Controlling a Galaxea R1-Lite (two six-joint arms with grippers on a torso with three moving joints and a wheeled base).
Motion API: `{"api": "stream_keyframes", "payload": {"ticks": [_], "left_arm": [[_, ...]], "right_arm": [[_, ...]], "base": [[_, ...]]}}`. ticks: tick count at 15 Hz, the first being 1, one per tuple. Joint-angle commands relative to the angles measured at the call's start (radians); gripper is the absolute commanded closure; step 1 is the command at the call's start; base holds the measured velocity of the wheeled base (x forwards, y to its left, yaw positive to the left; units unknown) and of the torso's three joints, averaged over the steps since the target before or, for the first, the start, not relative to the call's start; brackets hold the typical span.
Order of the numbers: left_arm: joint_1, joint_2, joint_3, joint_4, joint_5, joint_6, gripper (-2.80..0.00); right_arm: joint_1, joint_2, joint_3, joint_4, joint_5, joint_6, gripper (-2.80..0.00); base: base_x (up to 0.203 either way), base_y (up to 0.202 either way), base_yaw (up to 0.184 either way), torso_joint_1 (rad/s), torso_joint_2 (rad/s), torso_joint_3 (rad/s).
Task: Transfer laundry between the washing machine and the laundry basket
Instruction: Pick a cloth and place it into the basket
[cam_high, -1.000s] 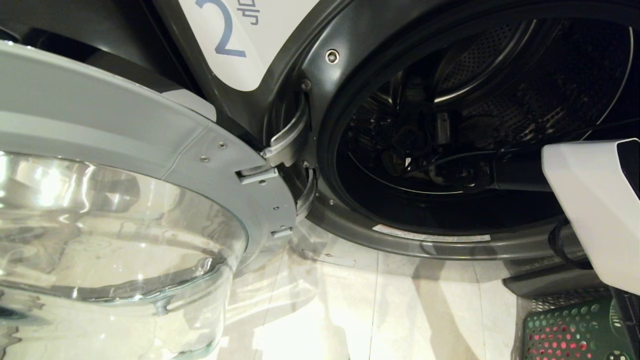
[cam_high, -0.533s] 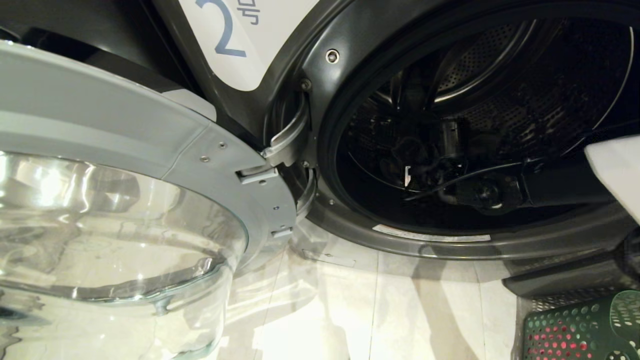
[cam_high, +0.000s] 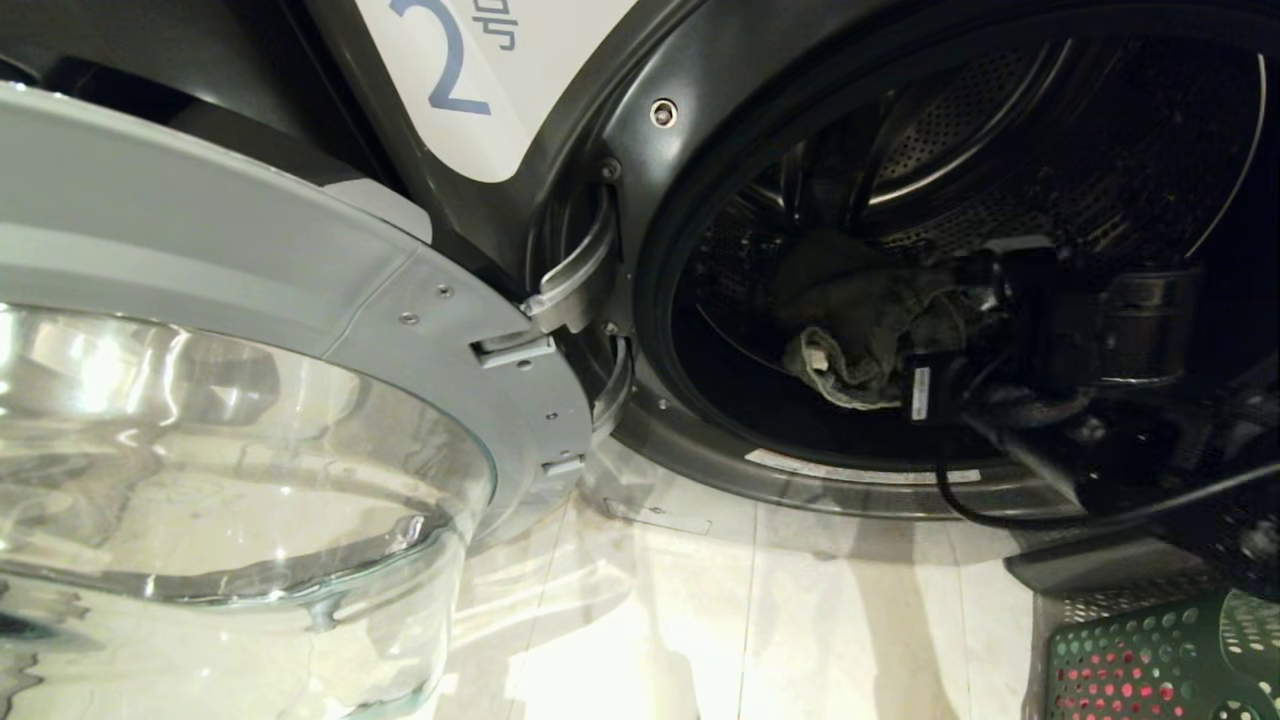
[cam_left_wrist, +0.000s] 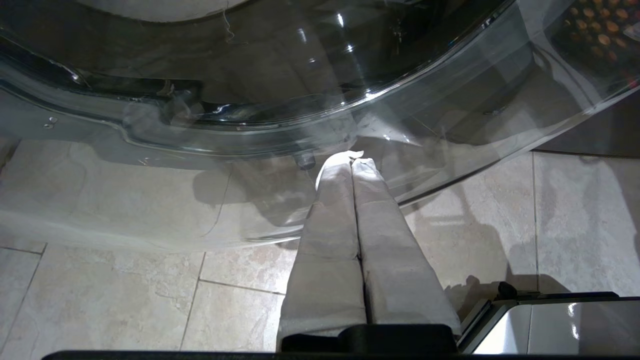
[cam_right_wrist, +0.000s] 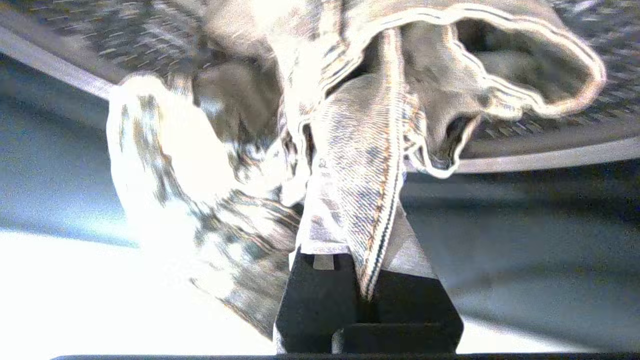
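The washing machine (cam_high: 640, 70) marked 2 stands with its glass door (cam_high: 250, 270) swung open to the left. Inside the drum mouth my right gripper (cam_high: 955, 310) is shut on the laundry, a pale grey-beige denim-like garment (cam_high: 850, 340) that hangs bunched from it. In the right wrist view a stitched seam of that garment (cam_right_wrist: 370, 150) is pinched between the fingers of the right gripper (cam_right_wrist: 350, 210) and the rest droops over them. The green laundry basket (cam_high: 1150, 640) sits at the bottom right, a red cloth (cam_high: 1110, 685) showing through its holes. My left gripper (cam_left_wrist: 351, 159) is shut and empty, low under the door glass.
Pale floor tiles (cam_high: 700, 620) lie in front of the machine. The open door fills the left half of the head view. A black cable (cam_high: 1000, 515) loops from the right arm over the drum's lower rim. The perforated drum wall (cam_high: 1100, 130) lies behind the garment.
The right arm has drawn back toward the drum mouth, pulling the grey-beige garment into sight. Its white forearm cover has left the head view. The left arm has kept still.
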Motion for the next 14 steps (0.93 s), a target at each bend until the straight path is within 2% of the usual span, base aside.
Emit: {"api": "stream_keyframes", "payload": {"ticks": [1,4,7,11,14], "left_arm": [[0.0,0.0,0.006,-0.001,0.0,-0.001,0.0],[0.0,0.0,0.006,-0.001,0.0,-0.001,0.0],[0.0,0.0,0.006,-0.001,0.0,-0.001,0.0],[0.0,0.0,0.006,-0.001,0.0,-0.004,0.0],[0.0,0.0,0.006,-0.001,0.001,-0.012,0.0]], "right_arm": [[0.031,-0.186,0.095,-0.007,-0.005,-0.003,0.0],[0.123,-0.43,0.233,0.023,-0.007,-0.044,0.0],[0.213,-0.661,0.326,0.118,-0.004,-0.104,0.0],[0.246,-0.873,0.351,0.414,0.034,-0.137,0.0],[0.248,-0.875,0.296,0.424,0.061,-0.168,0.0]], "base": [[0.0,0.0,0.0,0.0,0.0,0.0],[0.0,0.0,0.0,0.0,0.0,0.0],[0.0,0.0,0.0,0.0,0.0,0.0],[0.0,0.0,0.0,0.0,0.0,0.0],[0.0,0.0,0.0,0.0,0.0,0.0]]}}
